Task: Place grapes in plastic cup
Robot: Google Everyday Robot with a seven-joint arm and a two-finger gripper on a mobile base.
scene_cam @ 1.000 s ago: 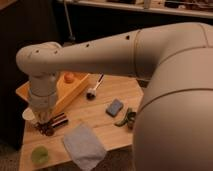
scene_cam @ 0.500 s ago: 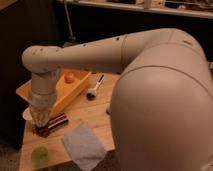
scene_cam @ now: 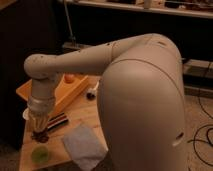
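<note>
My gripper (scene_cam: 39,129) points down at a slant over the near left part of the wooden table (scene_cam: 88,115). It is shut on the grapes (scene_cam: 40,136), a small dark bunch hanging at its fingertips. The plastic cup (scene_cam: 40,154), low, round and light green, stands on the table just in front of and below the grapes, with a small gap between them. My arm's large white body fills the right half of the view and hides the right side of the table.
A grey cloth (scene_cam: 82,145) lies right of the cup. A yellow tray (scene_cam: 59,93) holding an orange fruit (scene_cam: 69,78) lies behind the gripper. A dark striped item (scene_cam: 58,121) and a small dark object (scene_cam: 91,94) lie nearby. The table's left edge is close.
The gripper has come down and nearer to the green cup with the grapes. The arm's white body now covers more of the right side.
</note>
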